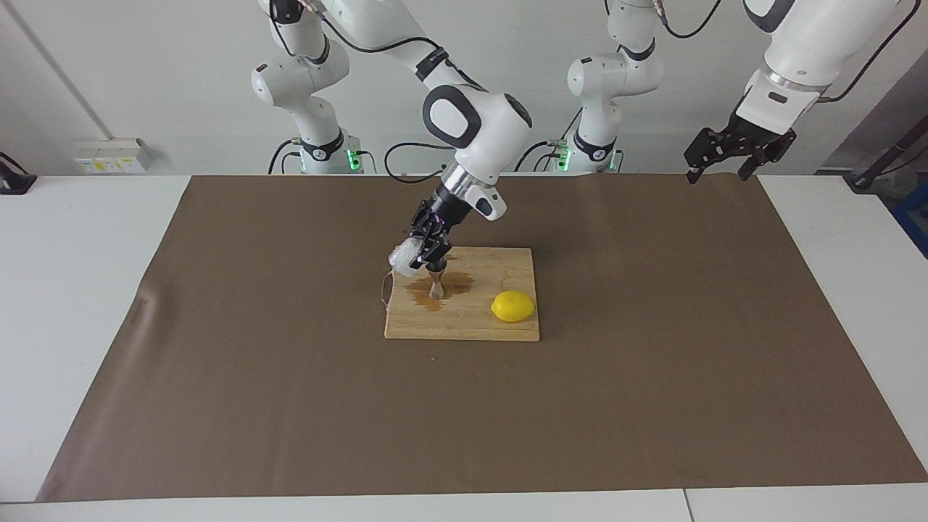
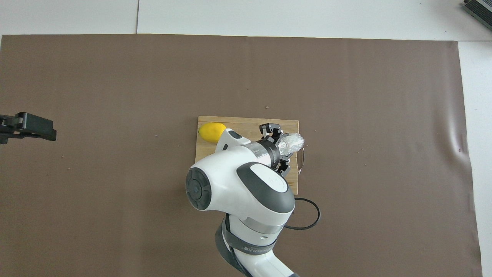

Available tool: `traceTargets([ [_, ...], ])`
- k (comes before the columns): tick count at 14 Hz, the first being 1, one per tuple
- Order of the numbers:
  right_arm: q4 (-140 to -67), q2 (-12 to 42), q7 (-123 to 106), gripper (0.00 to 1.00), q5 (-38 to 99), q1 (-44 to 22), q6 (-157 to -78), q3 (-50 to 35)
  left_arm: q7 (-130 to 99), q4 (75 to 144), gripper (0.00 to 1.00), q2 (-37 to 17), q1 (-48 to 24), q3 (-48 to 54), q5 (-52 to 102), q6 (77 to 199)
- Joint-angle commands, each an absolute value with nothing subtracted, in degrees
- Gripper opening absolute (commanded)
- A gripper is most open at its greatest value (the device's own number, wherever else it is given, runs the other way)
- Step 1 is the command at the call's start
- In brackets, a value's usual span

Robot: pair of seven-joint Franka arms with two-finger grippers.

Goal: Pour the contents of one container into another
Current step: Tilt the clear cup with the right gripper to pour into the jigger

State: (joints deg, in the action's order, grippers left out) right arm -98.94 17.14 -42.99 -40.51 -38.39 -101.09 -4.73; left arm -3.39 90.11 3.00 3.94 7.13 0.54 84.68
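My right gripper (image 1: pixel 424 254) is shut on the whitish crinkled cup (image 1: pixel 403 259) and holds it tipped on its side just above the steel jigger (image 1: pixel 436 284). The jigger stands upright on a wooden cutting board (image 1: pixel 500 330), with a dark wet patch (image 1: pixel 422 296) around its foot. In the overhead view the right gripper (image 2: pixel 283 148) and the cup (image 2: pixel 291 142) cover the jigger. My left gripper (image 1: pixel 731 156) is open and waits high over the mat's edge at the left arm's end; it also shows in the overhead view (image 2: pixel 27 127).
A yellow lemon (image 1: pixel 512 306) (image 2: pixel 211 131) lies on the board toward the left arm's end. A thin brown loop (image 1: pixel 387 286) hangs at the board's edge toward the right arm's end. A brown mat (image 1: pixel 290 399) covers the table.
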Motion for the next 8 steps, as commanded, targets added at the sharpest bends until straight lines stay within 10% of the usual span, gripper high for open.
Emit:
traceTargets([
  [1,-98.8,17.0,-42.1,0.00,-42.1,-38.3,-100.2,-4.8,-3.1,92.2,1.00,4.9,4.1,7.1,-0.1,85.0],
  [8,-98.2,14.2,-43.0,0.00,-35.8,-36.2,-100.1,-4.8,-3.1,92.2,1.00,4.9,4.1,7.1,0.0,85.0],
])
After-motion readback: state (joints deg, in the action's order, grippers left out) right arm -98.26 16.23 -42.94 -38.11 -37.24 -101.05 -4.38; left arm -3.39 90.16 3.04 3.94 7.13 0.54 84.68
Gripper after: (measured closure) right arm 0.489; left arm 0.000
